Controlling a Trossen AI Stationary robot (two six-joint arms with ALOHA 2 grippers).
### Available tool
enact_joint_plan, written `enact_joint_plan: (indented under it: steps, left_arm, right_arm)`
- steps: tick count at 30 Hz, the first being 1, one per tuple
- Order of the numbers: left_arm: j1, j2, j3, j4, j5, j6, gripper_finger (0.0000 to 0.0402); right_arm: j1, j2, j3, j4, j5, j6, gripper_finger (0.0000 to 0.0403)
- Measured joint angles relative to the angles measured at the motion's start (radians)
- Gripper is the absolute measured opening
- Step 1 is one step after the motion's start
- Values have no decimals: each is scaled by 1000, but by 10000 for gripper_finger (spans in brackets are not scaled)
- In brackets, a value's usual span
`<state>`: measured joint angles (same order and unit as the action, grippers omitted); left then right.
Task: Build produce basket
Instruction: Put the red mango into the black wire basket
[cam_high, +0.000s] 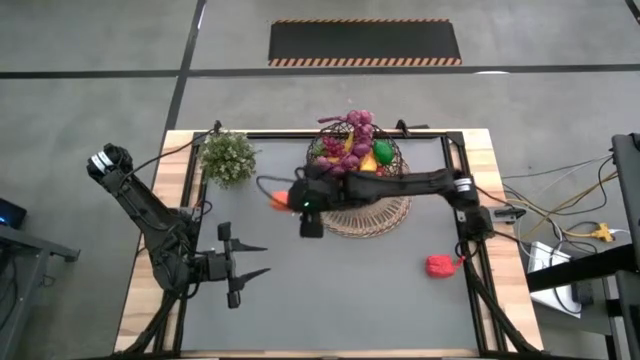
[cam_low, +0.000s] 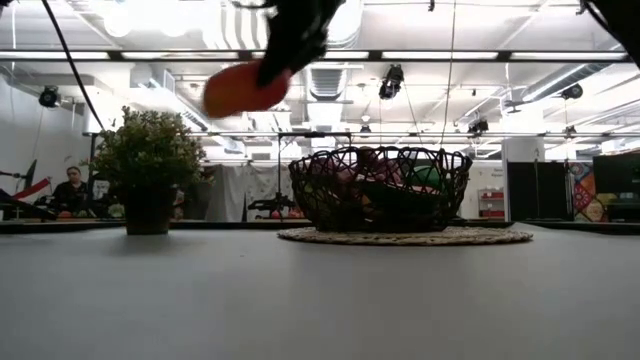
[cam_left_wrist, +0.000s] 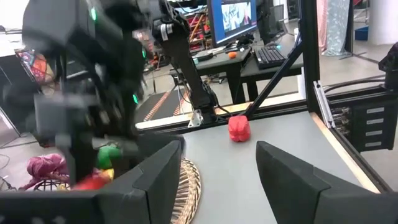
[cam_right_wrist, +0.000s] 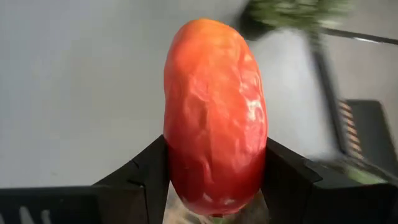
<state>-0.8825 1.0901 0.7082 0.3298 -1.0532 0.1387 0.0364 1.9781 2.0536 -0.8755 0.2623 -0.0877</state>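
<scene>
The dark wire basket (cam_high: 358, 158) stands on a round woven mat (cam_high: 385, 216) at the table's far middle. It holds purple grapes, a green fruit and other produce (cam_low: 380, 185). My right gripper (cam_right_wrist: 214, 180) reaches across in front of the basket and is shut on an orange-red mango (cam_high: 277, 201), high above the table (cam_low: 240, 88). A red pepper (cam_high: 440, 265) lies on the table at the right (cam_left_wrist: 239, 129). My left gripper (cam_high: 262, 259) hovers open at the near left, holding nothing (cam_left_wrist: 217, 180). My right gripper pinches the mango between its two fingers (cam_right_wrist: 146, 171), gripping the sides of its lower end (cam_right_wrist: 214, 186). Most of the mango sticks out beyond the fingertips. The fingers slant down toward the table's left. The mango is lifted clear, well above the table, left of the basket.
A bushy green potted plant (cam_high: 228, 157) stands at the far left, beside the basket (cam_low: 148, 165). A black frame rail runs along the far and right table edges (cam_high: 455, 190). The grey table surface in front of the mat is bare.
</scene>
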Motion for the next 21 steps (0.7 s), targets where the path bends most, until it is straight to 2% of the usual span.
enact_joint_plan:
  steps: [5,13,16,21]
  left_arm:
    - [0,0,0,0,0,0,192]
    - [0,0,0,-1,0,0,192]
    - [0,0,0,-1,1,0,192]
    - [0,1,0,-2,1,0,192]
  right_arm:
    - [-8,-95,-1,-101,83,42,187]
    - [19,-175,-32,-158,90,104,187]
    - [63,-200,-103,-122,89,124,187]
    - [152,-265,-308,56,88,130,187]
